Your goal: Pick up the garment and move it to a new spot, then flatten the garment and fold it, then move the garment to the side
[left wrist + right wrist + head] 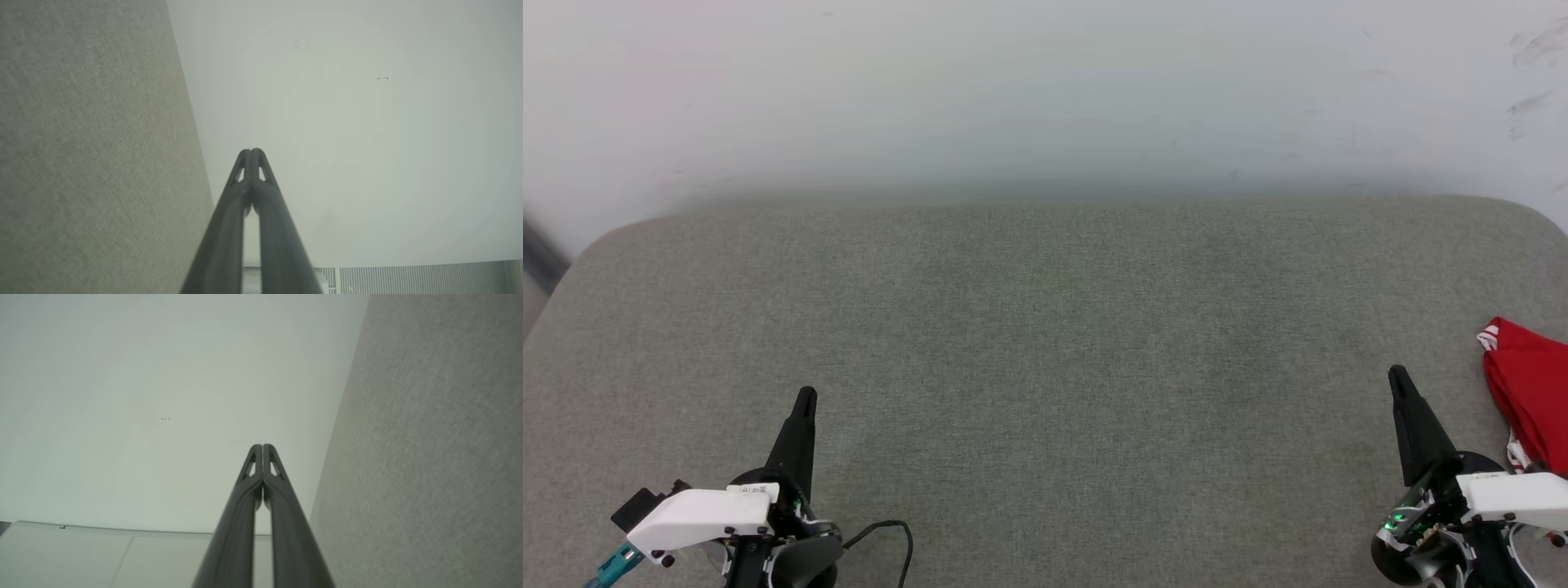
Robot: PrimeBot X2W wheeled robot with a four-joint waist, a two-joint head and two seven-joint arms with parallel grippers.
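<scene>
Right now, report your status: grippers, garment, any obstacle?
Left gripper shut, empty. Right gripper shut, empty. Garment lies on grey cushion beside right gripper, not held, partly out of frame. No obstacle seen.

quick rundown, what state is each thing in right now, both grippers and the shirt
left gripper: shut, fingers pressed together, holding nothing
right gripper: shut, fingers pressed together, holding nothing
garment: folded into a bundle, lying at the right edge of the grey fabric surface, partly cut off by the head view's edge, beside the right gripper and not held
</scene>
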